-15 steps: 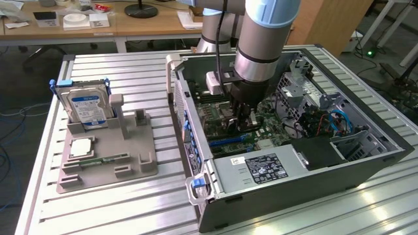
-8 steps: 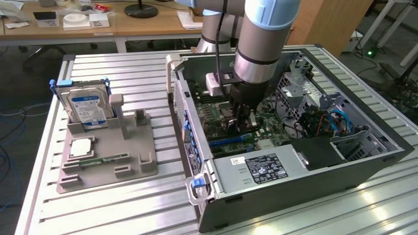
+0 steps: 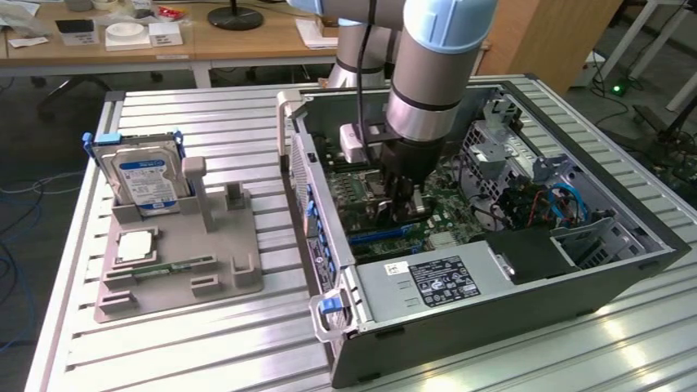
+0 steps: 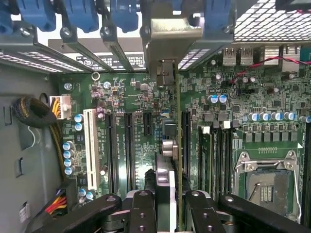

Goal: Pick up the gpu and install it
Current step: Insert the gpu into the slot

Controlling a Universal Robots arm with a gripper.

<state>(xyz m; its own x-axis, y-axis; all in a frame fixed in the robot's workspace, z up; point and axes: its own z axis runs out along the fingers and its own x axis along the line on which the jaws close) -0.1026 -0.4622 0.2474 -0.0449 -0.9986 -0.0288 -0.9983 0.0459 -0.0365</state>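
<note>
**Op A:** I had the open computer case (image 3: 610,269) on the slatted table (image 3: 196,359), with the arm (image 3: 436,73) reaching straight down into it. Off to the exterior view's left sat the grey parts holder (image 3: 175,269) with the hard drive (image 3: 147,180) upright in it.

**Op B:** And the gpu?

**Op A:** Inside the case already. In the wrist view I saw the gpu (image 4: 167,141) edge-on between the gripper (image 4: 165,204) fingers, its silver bracket (image 4: 167,43) up at the rear slot openings beside the blue retainer clips (image 4: 80,14). The claw was clamped on the card (the jaws partly closed, pinching its thin body).

**Op B:** Which step, then?

**Op A:** Installing, I judged; picking up was done. The card's lower edge hung over the motherboard (image 4: 131,97), close to the long black slots (image 4: 129,145). I couldn't tell whether it had seated. The next move called for a straight, aligned press, with the bracket clearing the rear frame.
</note>
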